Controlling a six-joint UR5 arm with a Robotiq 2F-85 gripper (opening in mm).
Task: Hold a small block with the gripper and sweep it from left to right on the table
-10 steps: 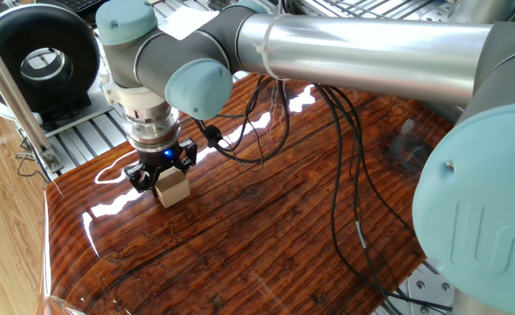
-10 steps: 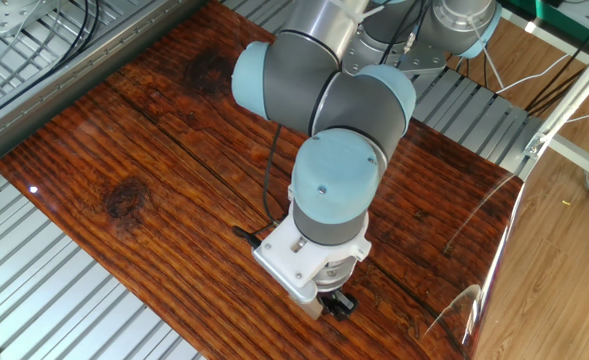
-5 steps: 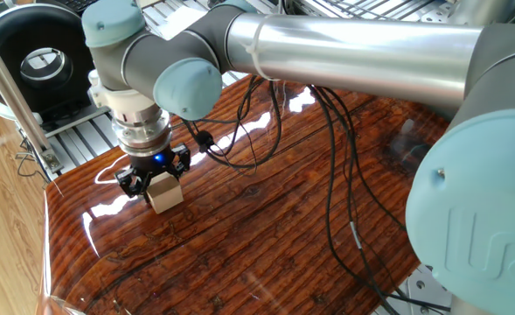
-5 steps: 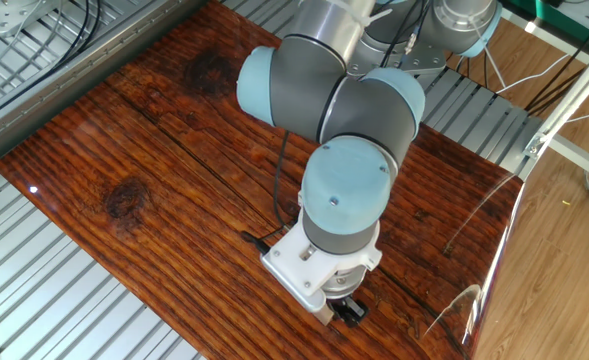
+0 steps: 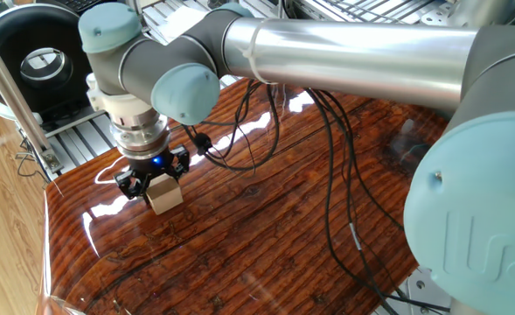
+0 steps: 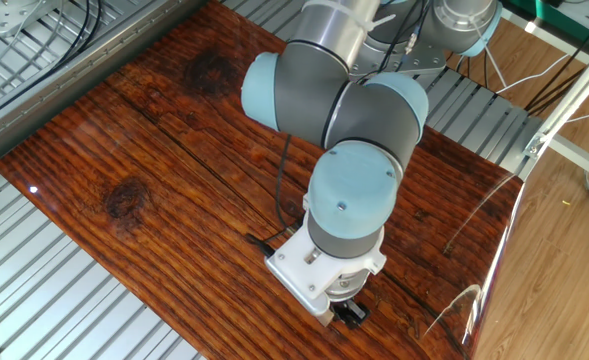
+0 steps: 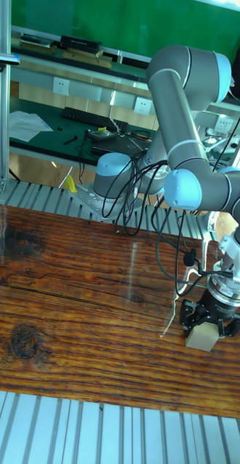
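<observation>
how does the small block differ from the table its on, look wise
The small block is pale beige and plain; the table is dark reddish-brown with strong grain. The block's faces look matte, while the table is glossy with bright reflections. The block sits clamped in the gripper; the table lies flat. Both look wooden.

Other fixed view: wrist hides small block [image 6: 326, 313]; gripper [image 6: 350, 311] mostly hidden.

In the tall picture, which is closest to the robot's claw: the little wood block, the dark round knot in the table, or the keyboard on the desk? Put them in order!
From the gripper:
1. Small block, right in its fingers.
2. Dark knot, far left on the table.
3. Keyboard, on the back desk.
</observation>
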